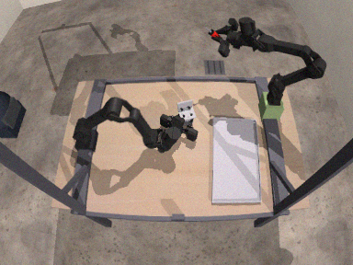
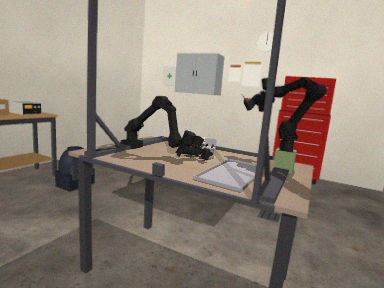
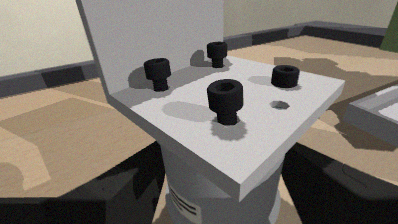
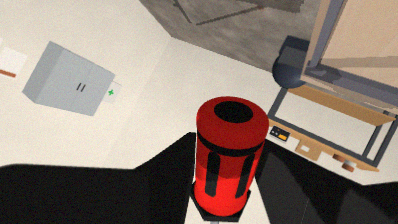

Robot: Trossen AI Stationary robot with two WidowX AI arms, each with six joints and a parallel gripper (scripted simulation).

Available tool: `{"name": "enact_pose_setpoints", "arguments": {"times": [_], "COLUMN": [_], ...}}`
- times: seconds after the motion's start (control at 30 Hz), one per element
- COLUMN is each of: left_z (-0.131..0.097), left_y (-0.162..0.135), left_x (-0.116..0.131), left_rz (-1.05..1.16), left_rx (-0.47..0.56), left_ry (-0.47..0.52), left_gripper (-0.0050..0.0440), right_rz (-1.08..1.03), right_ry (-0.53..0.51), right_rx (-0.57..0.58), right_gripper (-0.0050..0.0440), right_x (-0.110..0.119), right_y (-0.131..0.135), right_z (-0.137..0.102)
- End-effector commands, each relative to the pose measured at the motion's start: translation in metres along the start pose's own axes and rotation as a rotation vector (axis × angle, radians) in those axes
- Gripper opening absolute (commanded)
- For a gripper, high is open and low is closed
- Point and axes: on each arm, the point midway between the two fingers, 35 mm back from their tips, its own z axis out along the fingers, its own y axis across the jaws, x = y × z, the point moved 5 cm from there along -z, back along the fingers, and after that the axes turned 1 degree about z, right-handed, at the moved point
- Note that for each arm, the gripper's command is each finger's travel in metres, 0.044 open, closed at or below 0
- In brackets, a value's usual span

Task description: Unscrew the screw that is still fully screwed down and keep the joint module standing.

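Observation:
The joint module stands upright with the white L-shaped bracket (image 1: 185, 104) (image 3: 165, 117) on top. Three black screws (image 3: 225, 97) (image 3: 157, 70) (image 3: 217, 51) stand raised with shank showing; the fourth screw (image 3: 285, 76) sits with its head down on the bracket. An empty hole (image 3: 280, 105) lies beside it. My left gripper (image 1: 184, 125) (image 3: 220, 146) is shut on the module's body, below the bracket. My right gripper (image 1: 222, 34) (image 4: 223, 141) is shut on the red screwdriver (image 1: 214, 34) (image 2: 246, 100) (image 4: 230, 160), high beyond the table's back edge, far from the module. The screwdriver's tip is hidden in the right wrist view.
A white tray (image 1: 259, 184) (image 2: 225, 175) lies on the table on the right side in the top view. A green block (image 1: 271, 109) (image 2: 285, 160) is at the right arm's base. Dark frame rails (image 1: 184, 80) edge the table, and frame posts (image 2: 91, 100) rise at the corners.

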Motion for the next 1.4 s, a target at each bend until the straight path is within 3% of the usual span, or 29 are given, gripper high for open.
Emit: {"name": "enact_pose_setpoints", "arguments": {"times": [0.0, 0.37, 0.53, 0.93, 1.1, 1.37], "left_z": [0.002, 0.002, 0.002, 0.002, 0.002, 0.002], "left_y": [-0.003, -0.003, -0.003, -0.003, -0.003, -0.003], "left_x": [-0.011, -0.011, -0.011, -0.011, -0.011, -0.011], "left_rz": [-0.025, -0.025, -0.025, -0.025, -0.025, -0.025], "left_rx": [0.001, 0.001, 0.001, 0.001, 0.001, 0.001], "left_ry": [-0.013, -0.013, -0.013, -0.013, -0.013, -0.013], "left_gripper": [0.0245, 0.0245, 0.0245, 0.0245, 0.0245, 0.0245], "right_rz": [-0.004, -0.009, -0.009, -0.360, -0.360, -0.591], "right_ry": [0.061, 0.352, 0.352, 0.357, 0.358, 0.373], "right_rx": [-0.037, -0.212, -0.211, -0.191, -0.192, -0.188], "right_gripper": [0.0135, 0.0135, 0.0135, 0.0135, 0.0135, 0.0135], "right_x": [0.012, 0.064, 0.065, 0.074, 0.074, 0.076], "right_y": [0.006, 0.033, 0.033, 0.012, 0.012, -0.003], "right_z": [-0.008, -0.048, -0.048, -0.046, -0.046, -0.047]}}
